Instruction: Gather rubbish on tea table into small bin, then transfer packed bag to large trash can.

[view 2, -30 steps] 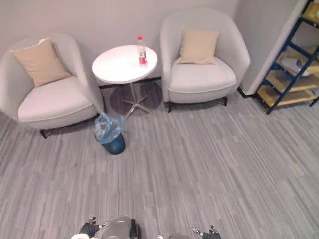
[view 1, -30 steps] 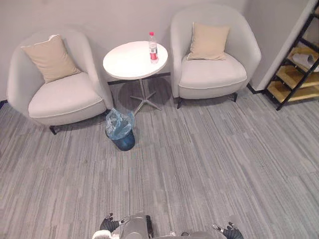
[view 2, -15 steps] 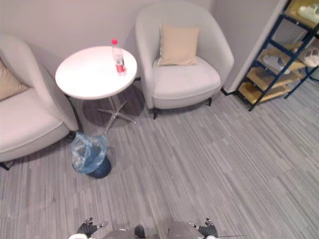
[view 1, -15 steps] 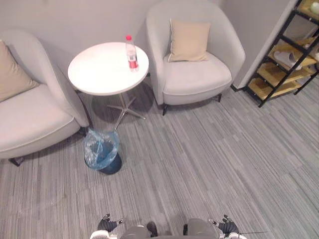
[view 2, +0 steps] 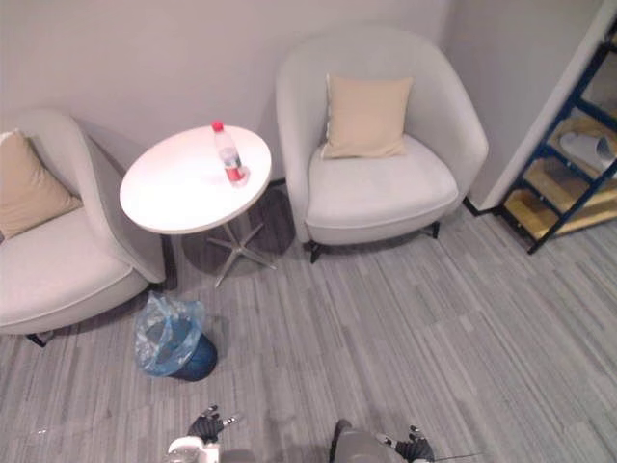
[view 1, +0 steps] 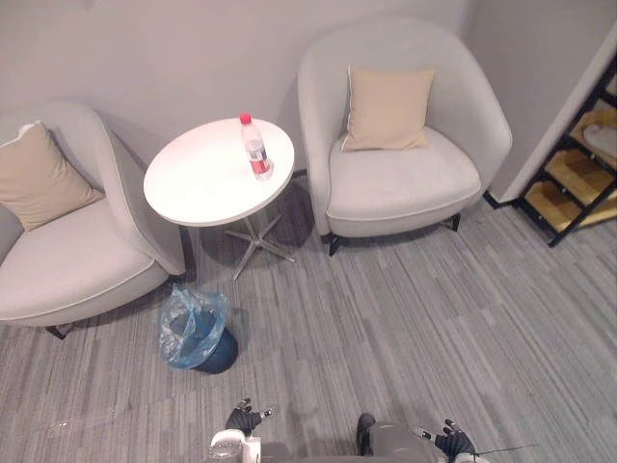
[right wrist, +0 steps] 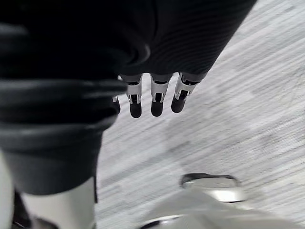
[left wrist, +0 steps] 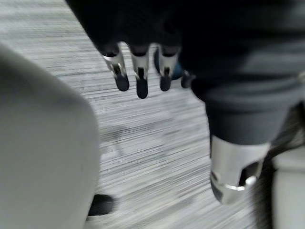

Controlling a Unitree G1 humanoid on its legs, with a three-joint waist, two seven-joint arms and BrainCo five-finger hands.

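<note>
Two hands, both idle and empty. The left hand (view 1: 243, 419) and the right hand (view 1: 453, 443) sit low over the grey striped floor (view 1: 405, 318).

The wrist views supply the finger detail. The left fingers (left wrist: 141, 82) hang straight and relaxed above the floor, grasping nothing. The right fingers (right wrist: 157, 101) hang the same way, released.

The head views supply the scene ahead. One bottle (view 1: 255, 147), clear with a red cap and label, stands upright on the round white table (view 1: 198, 188), well ahead of the left hand and well apart from both. The small bin (view 1: 220, 355), lined with a blue bag (view 1: 188, 323), stands on the floor near the left hand, ahead of it and slightly to its outer side.

Armchairs flank the table: one (view 1: 67, 260) out beyond the left hand, one (view 1: 405, 183) ahead of the right hand. A shelf rack (view 2: 564, 183) stands beyond the right hand.
</note>
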